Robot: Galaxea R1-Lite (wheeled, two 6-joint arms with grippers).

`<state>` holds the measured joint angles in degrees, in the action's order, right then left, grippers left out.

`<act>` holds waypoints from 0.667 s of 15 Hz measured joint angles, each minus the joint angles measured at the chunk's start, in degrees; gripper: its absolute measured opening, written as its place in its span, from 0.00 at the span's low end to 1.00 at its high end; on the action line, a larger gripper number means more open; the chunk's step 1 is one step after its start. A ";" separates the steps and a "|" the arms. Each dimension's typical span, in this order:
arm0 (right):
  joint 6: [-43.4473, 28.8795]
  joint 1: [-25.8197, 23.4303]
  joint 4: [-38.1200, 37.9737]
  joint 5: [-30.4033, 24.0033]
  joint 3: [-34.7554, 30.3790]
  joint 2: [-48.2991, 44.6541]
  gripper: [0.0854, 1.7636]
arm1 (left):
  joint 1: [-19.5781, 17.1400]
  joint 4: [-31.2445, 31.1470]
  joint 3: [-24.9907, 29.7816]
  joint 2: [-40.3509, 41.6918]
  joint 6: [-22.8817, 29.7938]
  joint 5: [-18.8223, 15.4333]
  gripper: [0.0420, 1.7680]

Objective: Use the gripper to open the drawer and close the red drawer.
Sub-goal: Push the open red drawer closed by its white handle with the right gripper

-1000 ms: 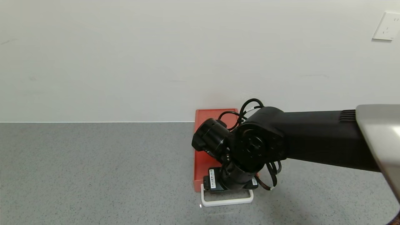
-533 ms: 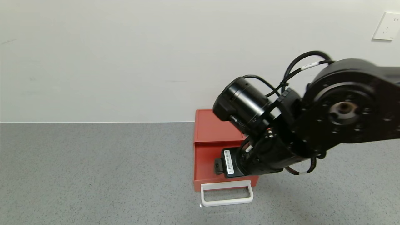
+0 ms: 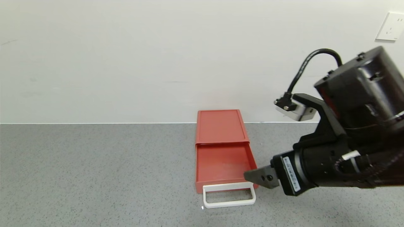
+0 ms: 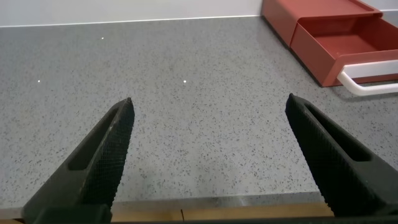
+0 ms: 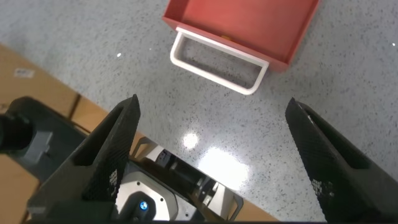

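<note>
Right tool point(image 3: 252, 175) open beside drawer point(image 3: 222, 149), handle point(image 3: 228, 195) toward robot.

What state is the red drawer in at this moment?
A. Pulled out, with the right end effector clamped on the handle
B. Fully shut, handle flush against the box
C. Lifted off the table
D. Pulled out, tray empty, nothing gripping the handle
D: the drawer sits slid out and empty, and the right end effector is open beside it, off the white handle.
</note>
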<state>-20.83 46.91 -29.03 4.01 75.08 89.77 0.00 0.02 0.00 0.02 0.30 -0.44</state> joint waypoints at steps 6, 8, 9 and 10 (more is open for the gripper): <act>3.47 -2.65 11.14 -5.69 -18.33 -15.02 0.97 | 0.00 0.02 0.00 0.00 0.11 -0.05 0.99; 3.52 -2.29 12.93 -5.91 -23.21 -18.69 0.97 | 0.00 0.02 0.00 0.00 0.11 -0.07 0.99; 3.56 -2.26 13.54 -5.96 -24.98 -20.32 0.97 | 0.00 0.00 0.00 0.00 0.11 -0.07 0.99; 3.54 -2.21 13.73 -5.96 -26.03 -21.58 0.97 | 0.00 -0.02 0.00 0.00 0.11 -0.02 0.99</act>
<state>-17.30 44.70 -15.30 -1.95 49.05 68.19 0.00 0.00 0.00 0.02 0.41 -0.46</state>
